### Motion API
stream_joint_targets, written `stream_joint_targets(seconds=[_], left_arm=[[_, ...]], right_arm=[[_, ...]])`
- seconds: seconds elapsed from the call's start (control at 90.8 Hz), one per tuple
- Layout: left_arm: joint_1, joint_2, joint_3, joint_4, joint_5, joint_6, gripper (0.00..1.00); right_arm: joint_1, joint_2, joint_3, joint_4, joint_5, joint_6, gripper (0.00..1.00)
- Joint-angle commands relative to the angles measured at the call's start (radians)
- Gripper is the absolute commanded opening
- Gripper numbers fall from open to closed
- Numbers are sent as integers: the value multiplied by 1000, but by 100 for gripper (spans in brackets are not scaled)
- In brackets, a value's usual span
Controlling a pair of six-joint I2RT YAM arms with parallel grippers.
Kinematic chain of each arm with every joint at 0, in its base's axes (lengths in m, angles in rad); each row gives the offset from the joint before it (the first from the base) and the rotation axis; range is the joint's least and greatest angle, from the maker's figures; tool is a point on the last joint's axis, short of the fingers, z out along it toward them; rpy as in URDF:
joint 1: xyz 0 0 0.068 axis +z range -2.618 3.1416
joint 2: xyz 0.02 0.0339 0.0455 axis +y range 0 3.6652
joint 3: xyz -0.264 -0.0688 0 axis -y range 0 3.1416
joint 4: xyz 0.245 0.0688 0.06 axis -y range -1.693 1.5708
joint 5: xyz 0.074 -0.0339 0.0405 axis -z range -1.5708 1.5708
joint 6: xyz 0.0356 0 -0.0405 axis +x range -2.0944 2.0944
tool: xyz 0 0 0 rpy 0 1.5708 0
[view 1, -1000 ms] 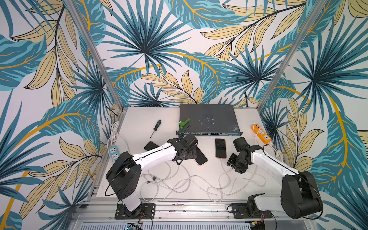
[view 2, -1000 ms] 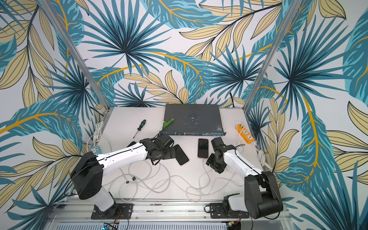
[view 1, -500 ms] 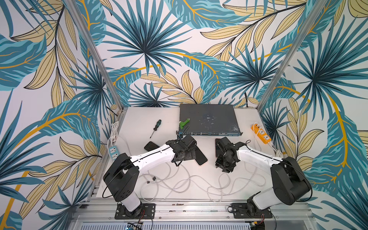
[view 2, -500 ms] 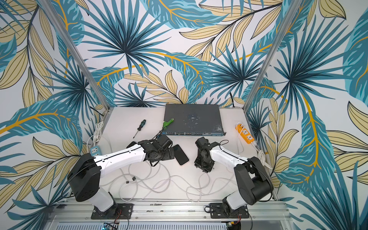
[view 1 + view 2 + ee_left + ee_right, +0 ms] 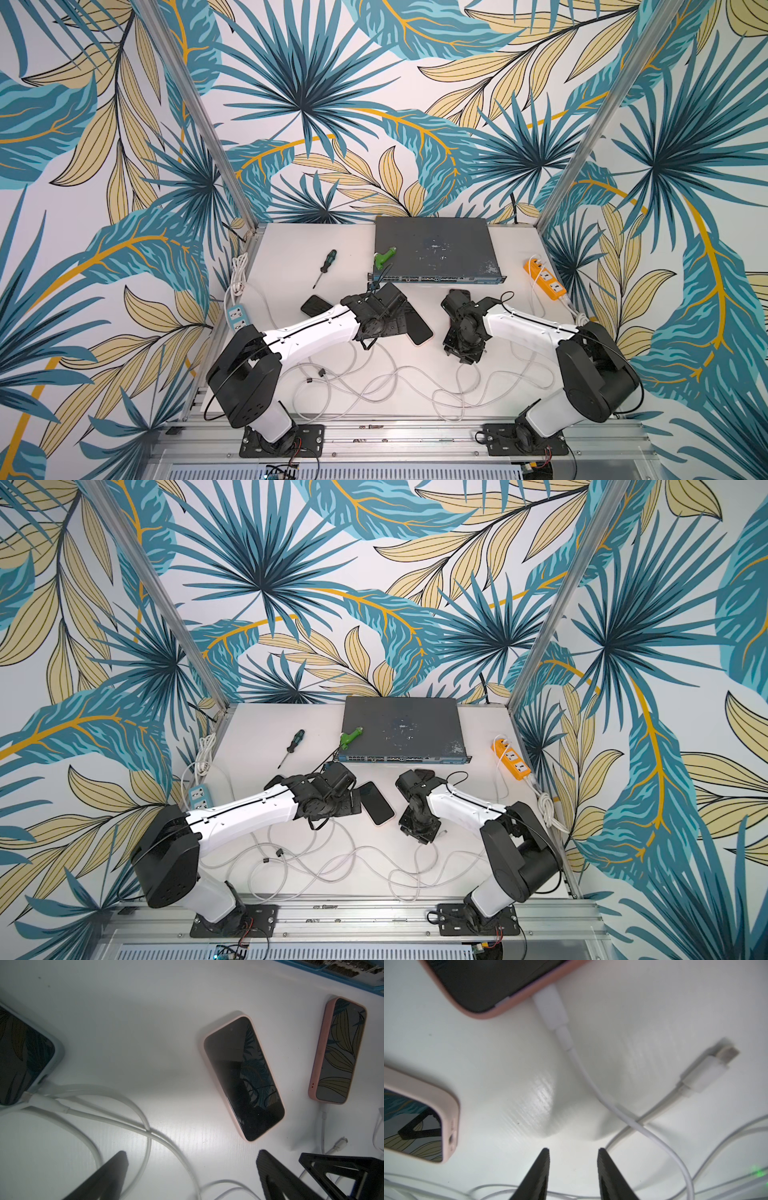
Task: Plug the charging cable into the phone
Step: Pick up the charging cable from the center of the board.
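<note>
My R pincer is part open & empty, L pincer wide open near the unplugged phone, and the loose plug lies on the counter, its cord, I think, crossing another, so I could grab the wrong one & tug the plugged phone.

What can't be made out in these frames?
Plugged pink phone: cut off by the right wrist view's edge; the right arm mostly covers it in both top views.
Its plug: blurred in the right wrist view; how far it is seated is unclear.
Grey-cased phone: cut off by the left wrist view's edge.
Loose connector: blurred in the right wrist view, type unreadable.
</note>
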Motion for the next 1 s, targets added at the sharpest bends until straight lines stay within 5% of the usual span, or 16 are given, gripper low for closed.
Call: stream_joint_targets(seconds=[0.0,0.364,0.749,0.859,0.992], left_arm=[[-4,-18,-13,15,-1,7,100],[-4,14,-17,37,8,2,100],[-4,22,-24,35,10,-4,100],[-4,27,-24,37,14,-5,100],[-5,34,-23,38,13,-5,100]], right_arm=[[16,-53,-1,-93,36,49,41],[25,-82,-141,-13,5,95,38],[18,16,-107,88,3,53,36],[17,42,-97,90,-19,38,31],[17,66,-83,106,-29,14,11]])
